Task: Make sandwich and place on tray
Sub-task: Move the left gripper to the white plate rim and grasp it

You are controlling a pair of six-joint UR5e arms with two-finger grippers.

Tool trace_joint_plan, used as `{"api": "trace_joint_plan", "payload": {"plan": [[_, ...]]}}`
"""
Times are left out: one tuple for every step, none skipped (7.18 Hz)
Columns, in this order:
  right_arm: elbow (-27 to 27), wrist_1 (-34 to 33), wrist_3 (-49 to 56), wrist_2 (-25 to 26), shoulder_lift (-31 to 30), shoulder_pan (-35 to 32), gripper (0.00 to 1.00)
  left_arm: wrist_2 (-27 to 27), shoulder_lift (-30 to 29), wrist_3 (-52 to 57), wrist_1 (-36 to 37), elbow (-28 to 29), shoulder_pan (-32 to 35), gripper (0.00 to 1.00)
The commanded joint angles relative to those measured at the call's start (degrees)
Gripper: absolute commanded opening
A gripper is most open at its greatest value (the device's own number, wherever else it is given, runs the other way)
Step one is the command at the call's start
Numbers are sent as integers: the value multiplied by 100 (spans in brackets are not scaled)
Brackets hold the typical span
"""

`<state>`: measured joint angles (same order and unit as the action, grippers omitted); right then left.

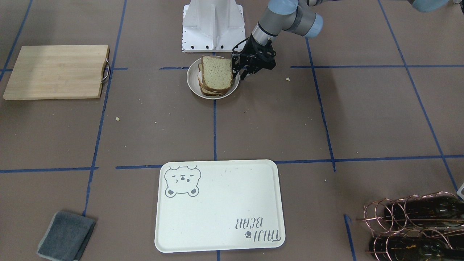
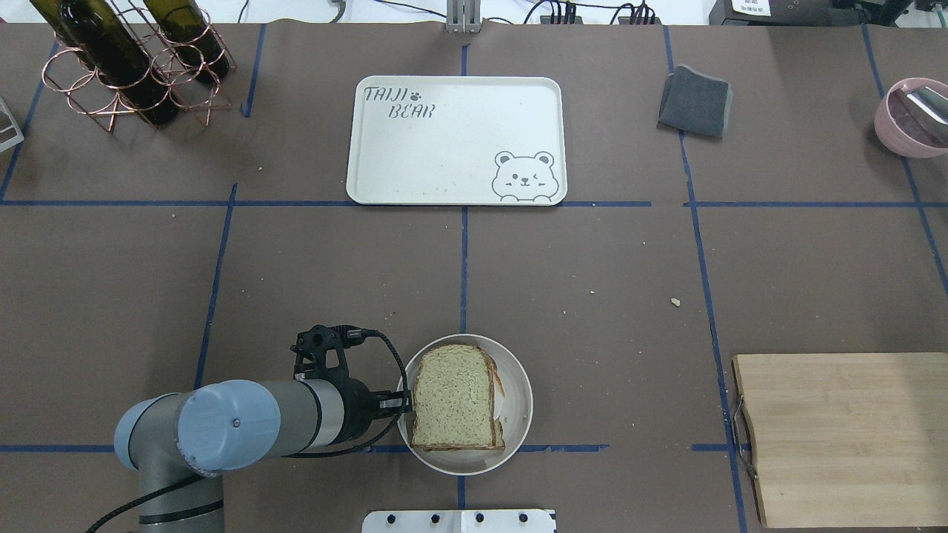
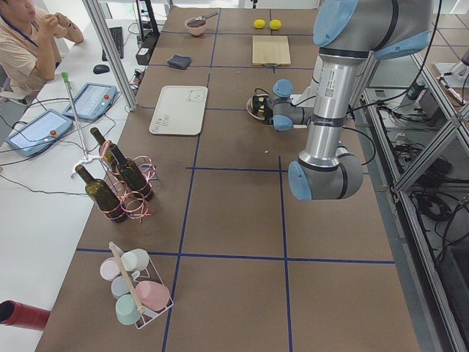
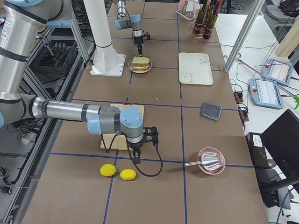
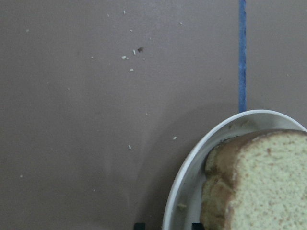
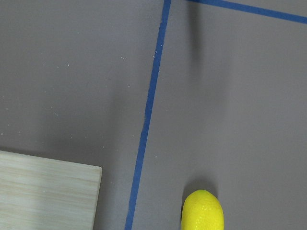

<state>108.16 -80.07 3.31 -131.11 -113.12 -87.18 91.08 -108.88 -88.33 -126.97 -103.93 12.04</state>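
Brown-crusted wholemeal sandwich [image 1: 216, 74], likely soft, is sitting in round white plate [image 1: 192, 82], upper centre of front view, left gripper's [image 1: 241, 75] parted jaws straddling the rim; crusted edges look safest to hold. Right gripper's [image 4: 138, 154] jaws: cannot tell.

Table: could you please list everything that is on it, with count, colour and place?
sandwich: one, brown, in the bowl
bowl: one, white, centre, near the robot
tray: one, cream, centre, far side
board: one, light wood, right side
cloth: one, grey, right of the tray
pink bowl: one, pink, far right
lemons: two, yellow, right end
bottle rack: one, copper, far left
mug rack: one, pastel, left end
left gripper: one, black, open at the bowl's rim
right gripper: one, black, between board and lemons; state unclear
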Motion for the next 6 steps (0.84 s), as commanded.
{"api": "trace_joint_plan", "payload": {"plan": [[-5, 0, 3, 6, 0, -9, 100, -3, 7, 0, 5, 4, -8, 14], [-14, 0, 3, 6, 9, -9, 100, -3, 16, 0, -3, -5, -8, 0], [-40, 0, 11, 6, 9, -9, 100, 6, 24, 0, 5, -14, -8, 0], [-40, 0, 20, 15, 9, -9, 100, 41, -2, 0, 5, -127, 0, 0], [-75, 0, 29, 15, 9, -9, 100, 59, -11, 0, 14, -250, 9, 0], [-119, 0, 29, 24, 17, -18, 100, 189, -37, 26, 145, -268, 175, 0]]}}
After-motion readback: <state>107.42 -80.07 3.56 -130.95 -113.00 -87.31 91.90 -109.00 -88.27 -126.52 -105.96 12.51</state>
